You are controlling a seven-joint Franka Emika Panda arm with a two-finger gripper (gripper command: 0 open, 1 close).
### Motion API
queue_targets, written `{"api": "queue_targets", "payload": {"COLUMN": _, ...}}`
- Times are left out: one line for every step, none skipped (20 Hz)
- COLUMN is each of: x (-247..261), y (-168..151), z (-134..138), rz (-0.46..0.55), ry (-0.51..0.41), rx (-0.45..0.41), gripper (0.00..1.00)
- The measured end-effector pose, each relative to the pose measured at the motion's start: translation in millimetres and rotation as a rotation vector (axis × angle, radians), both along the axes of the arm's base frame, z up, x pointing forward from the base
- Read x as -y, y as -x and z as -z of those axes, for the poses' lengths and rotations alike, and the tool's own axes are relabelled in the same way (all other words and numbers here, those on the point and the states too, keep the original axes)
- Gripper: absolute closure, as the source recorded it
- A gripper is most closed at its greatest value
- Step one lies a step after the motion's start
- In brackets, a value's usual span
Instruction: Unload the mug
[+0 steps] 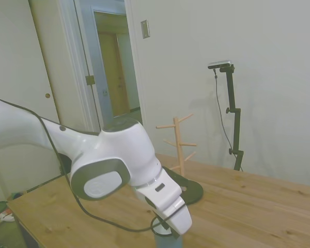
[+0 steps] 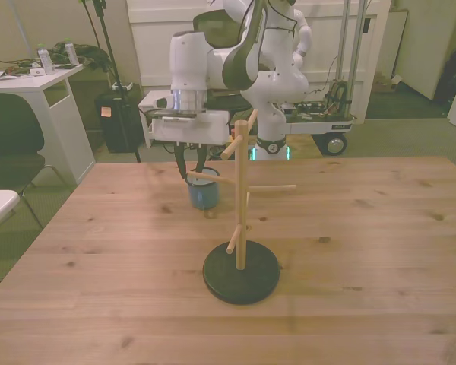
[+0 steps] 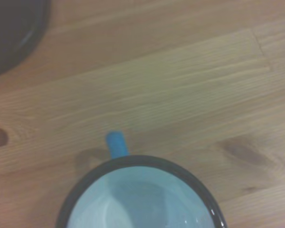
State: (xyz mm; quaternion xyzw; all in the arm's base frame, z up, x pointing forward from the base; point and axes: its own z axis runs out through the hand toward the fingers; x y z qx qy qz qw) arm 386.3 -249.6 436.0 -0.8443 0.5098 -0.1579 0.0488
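Wood comes first: the big light-brown wooden table (image 2: 365,228) fills most of the front view, with long boards and dark knots.

Next is the white robot arm (image 2: 235,68). It bends over the far part of the table and points its two-finger gripper (image 2: 193,173) straight down.

Then comes the wooden mug rack (image 2: 242,213), a thin upright pole with short pegs sticking out. It stands on a round black base (image 2: 241,277). No mug hangs on any peg. The rack is off to the side of the fingers, toward the front view's right and closer to the camera. It does not touch the fingers.

The small light-blue mug (image 2: 204,195) sits upright on the table just below the fingers, a little toward the front view's right of them. It is off the rack and well apart from the black base. The side view shows only a bit of the mug (image 1: 169,242) at the bottom of the picture, under the end of the arm.

The two dark fingers hang just above the mug's rim with a gap between them. They hold nothing, as far as the front view shows, though they are small and dark there.

Close up from the wrist, the mug (image 3: 142,204) has a dark rim and a pale inside. Its little blue handle (image 3: 116,143) lies over bare table boards (image 3: 180,85). An edge of the black base (image 3: 12,33) shows in one corner — blurry.
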Motion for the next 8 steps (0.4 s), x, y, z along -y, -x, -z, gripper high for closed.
{"api": "queue_targets", "payload": {"x": -10, "y": 2, "z": -12, "rz": -0.017, "ry": 0.0, "rx": 0.008, "gripper": 0.0}}
{"api": "queue_targets", "payload": {"x": -22, "y": 4, "z": -23, "rz": -0.036, "ry": 0.0, "rx": 0.012, "gripper": 0.0}}
{"api": "queue_targets", "payload": {"x": -38, "y": 5, "z": -32, "rz": -0.054, "ry": -0.002, "rx": 0.016, "gripper": 0.0}}
{"api": "queue_targets", "payload": {"x": -56, "y": 3, "z": -38, "rz": -0.073, "ry": -0.005, "rx": 0.018, "gripper": 0.0}}
{"api": "queue_targets", "payload": {"x": -74, "y": -1, "z": -42, "rz": -0.088, "ry": -0.01, "rx": 0.021, "gripper": 0.0}}
{"api": "queue_targets", "payload": {"x": -93, "y": -6, "z": -43, "rz": -0.099, "ry": -0.017, "rx": 0.021, "gripper": 0.0}}
{"api": "queue_targets", "payload": {"x": -110, "y": -12, "z": -43, "rz": -0.106, "ry": -0.027, "rx": 0.02, "gripper": 0.0}}
{"api": "queue_targets", "payload": {"x": -128, "y": -18, "z": -41, "rz": -0.11, "ry": -0.038, "rx": 0.018, "gripper": 0.0}}
